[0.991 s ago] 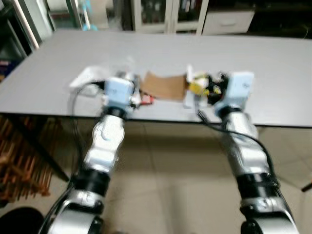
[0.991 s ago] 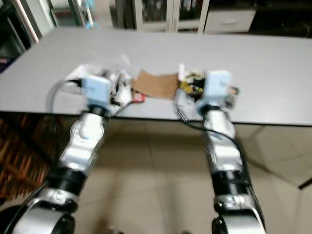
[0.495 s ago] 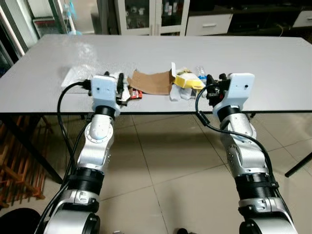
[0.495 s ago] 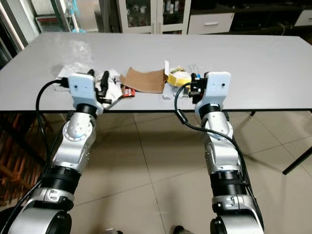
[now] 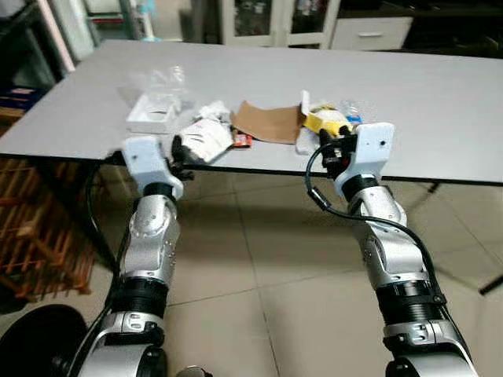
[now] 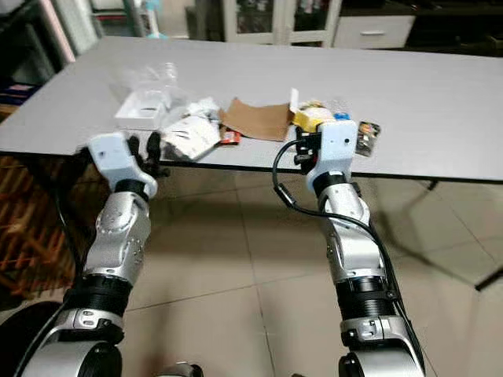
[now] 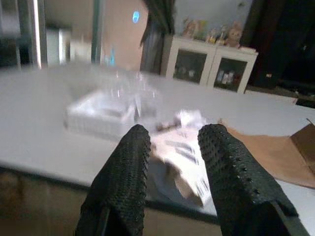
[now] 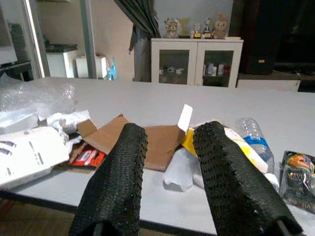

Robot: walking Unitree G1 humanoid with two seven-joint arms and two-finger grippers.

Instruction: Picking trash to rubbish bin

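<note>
Step in hand: reaching for a first piece of trash at the near edge of the grey desk (image 5: 440, 94); nothing is picked up yet.
Left claw (image 7: 172, 162): fingers a modest gap apart and empty, held just off the desk edge, aimed at the white printed wrapper (image 5: 203, 141) that lies just inside it.
Right claw (image 8: 167, 162): parted about as far, holding nothing, lined up on the brown cardboard (image 8: 147, 140) and the yellow packet (image 5: 326, 122).
Trash: strung along the front edge; a white tray with clear plastic film (image 5: 153, 114) sits behind the wrapper, a small red pack (image 8: 88, 156) beside the cardboard, a plastic bottle (image 8: 253, 137) and a dark snack bag (image 8: 298, 174) out to the robot's right.
Rubbish bin: possibly the black round shape (image 5: 35, 342) on the floor at the robot's left; I can't be sure.
How to do it well: I'd take the printed wrapper first, pinching its free edge; flat cardboard needs a lifted flap.
</note>
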